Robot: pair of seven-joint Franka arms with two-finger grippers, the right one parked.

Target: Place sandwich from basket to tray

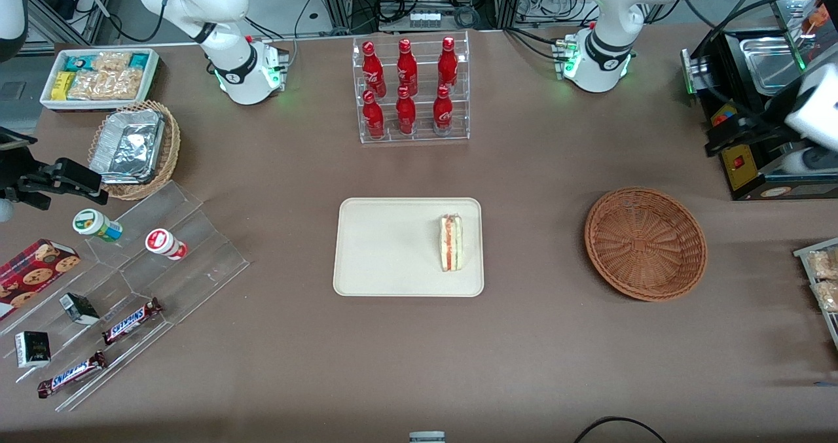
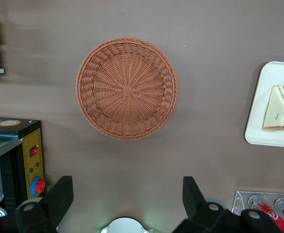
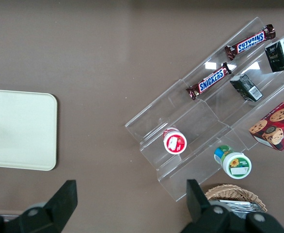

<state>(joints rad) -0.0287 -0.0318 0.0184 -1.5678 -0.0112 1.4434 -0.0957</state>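
One sandwich (image 1: pixel 451 243) on tray (image 1: pixel 380 266) | basket (image 2: pixel 127 88) bare | claw (image 2: pixel 127 196) wide above, finger bases cut off

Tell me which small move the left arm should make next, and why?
Probably none beyond staying parked: the sandwich already lies on the tray, the basket holds nothing, and the open pincer hangs high above the table beside the basket, gripping nothing.

tray (image 2: pixel 273 104) cut by frame edge; gripper (image 2: pixel 127 201) fingers partly cropped (bases)
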